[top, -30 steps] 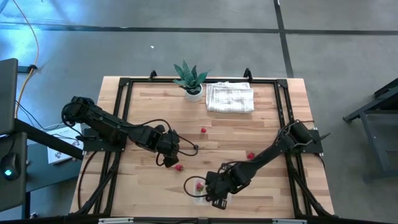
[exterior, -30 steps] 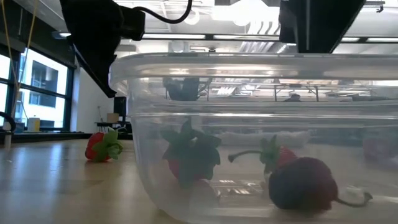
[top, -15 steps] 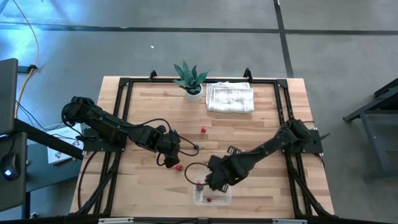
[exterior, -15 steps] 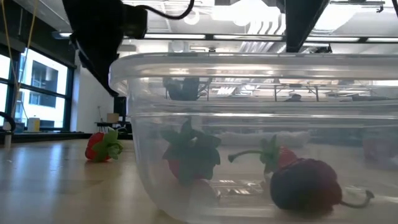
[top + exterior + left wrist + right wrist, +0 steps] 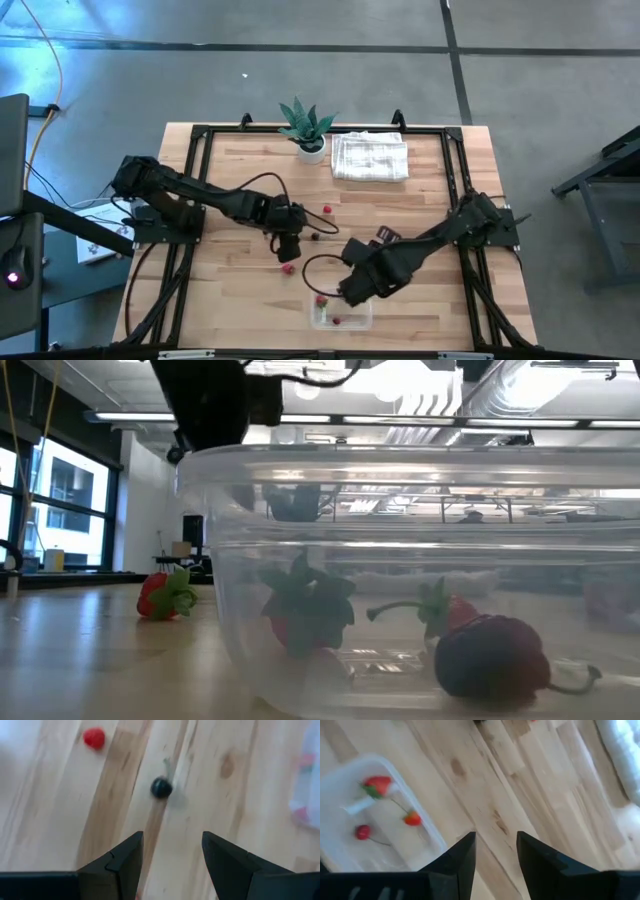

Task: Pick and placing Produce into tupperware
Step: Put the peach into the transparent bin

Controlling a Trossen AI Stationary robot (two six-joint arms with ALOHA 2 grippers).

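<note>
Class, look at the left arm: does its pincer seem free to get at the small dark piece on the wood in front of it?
Probably yes. The left pincer stands open and empty, the dark piece lies on bare table ahead of it, with nothing between.

Left claw (image 5: pixel 288 243) and right claw (image 5: pixel 352 290) both open, empty, mid-table.

Tupperware (image 5: pixel 420 560) cut off by the low view's edges (right side, base), right arm's gripper above unseen
</note>
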